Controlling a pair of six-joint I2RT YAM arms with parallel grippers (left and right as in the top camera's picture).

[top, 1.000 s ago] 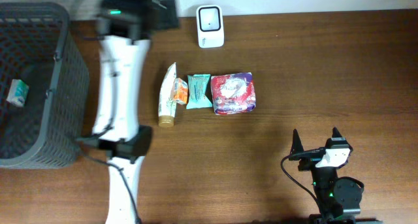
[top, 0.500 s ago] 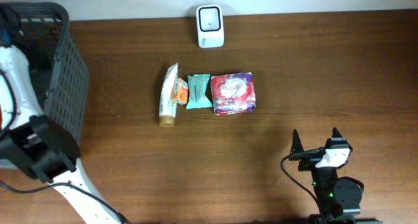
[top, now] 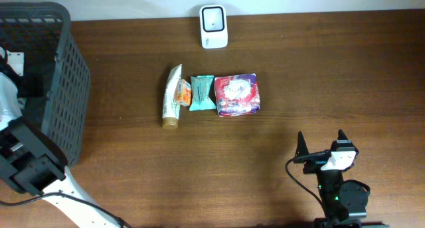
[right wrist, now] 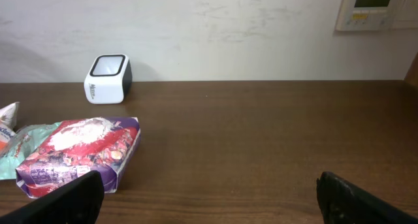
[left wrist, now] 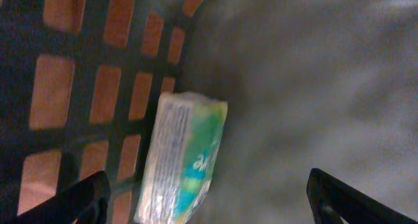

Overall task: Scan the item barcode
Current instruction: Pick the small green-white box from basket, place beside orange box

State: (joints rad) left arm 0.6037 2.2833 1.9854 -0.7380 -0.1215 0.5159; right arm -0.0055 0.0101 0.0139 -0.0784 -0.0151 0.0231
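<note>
The white barcode scanner (top: 214,26) stands at the table's far edge and also shows in the right wrist view as a scanner (right wrist: 108,70) by the wall. A tube (top: 171,96), a teal packet (top: 202,93) and a red-purple pack (top: 236,95) lie in a row mid-table. My left gripper (left wrist: 210,199) is open inside the grey basket (top: 63,88). A green-white packet (left wrist: 186,159) leans on the basket wall between its fingers, nearer the left one, untouched. My right gripper (top: 321,143) is open and empty near the front right.
The basket fills the table's left end, and my left arm (top: 26,165) reaches into it from the front left corner. In the right wrist view the red-purple pack (right wrist: 78,152) lies ahead to the left, on bare wood (right wrist: 261,139).
My left arm has swung left from beside the tube into the basket and now covers the packet from above. The right arm has not moved.
</note>
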